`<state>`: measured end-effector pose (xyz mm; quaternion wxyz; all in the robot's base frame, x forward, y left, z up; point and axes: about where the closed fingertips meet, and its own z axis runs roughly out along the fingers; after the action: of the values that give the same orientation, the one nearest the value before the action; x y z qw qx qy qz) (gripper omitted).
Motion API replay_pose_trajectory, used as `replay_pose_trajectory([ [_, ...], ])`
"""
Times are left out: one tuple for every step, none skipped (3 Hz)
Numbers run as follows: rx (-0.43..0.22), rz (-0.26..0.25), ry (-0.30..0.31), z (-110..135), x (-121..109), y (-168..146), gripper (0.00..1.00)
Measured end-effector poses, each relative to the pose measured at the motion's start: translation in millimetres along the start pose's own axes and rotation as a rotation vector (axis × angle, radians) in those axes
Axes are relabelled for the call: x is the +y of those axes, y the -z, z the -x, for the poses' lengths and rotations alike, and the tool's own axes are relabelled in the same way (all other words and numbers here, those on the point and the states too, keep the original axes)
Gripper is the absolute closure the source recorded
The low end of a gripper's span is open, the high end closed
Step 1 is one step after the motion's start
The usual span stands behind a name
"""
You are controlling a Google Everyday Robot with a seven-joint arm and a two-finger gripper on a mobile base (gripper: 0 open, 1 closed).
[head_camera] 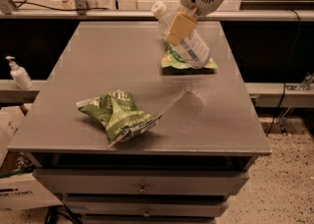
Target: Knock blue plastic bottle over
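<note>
The blue plastic bottle, clear with a white cap and pale label, is tilted steeply to the left, cap toward the far left, its base over a green chip bag at the far right of the grey table. My gripper reaches down from the upper right, and its tan finger lies against the bottle's upper body.
A second crumpled green chip bag lies at the table's front left. A small white pump-dispenser bottle stands on a ledge to the left. Drawers sit under the tabletop. A rail runs behind the table.
</note>
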<state>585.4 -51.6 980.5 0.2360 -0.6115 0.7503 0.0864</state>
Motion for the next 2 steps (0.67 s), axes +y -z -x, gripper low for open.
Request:
replay_pose_trajectory([
  [0.091, 0.023, 0.102, 6.9, 10.9, -23.0, 1.00],
  [0.140, 0.043, 0.180, 19.5, 17.9, -44.2, 1.00],
])
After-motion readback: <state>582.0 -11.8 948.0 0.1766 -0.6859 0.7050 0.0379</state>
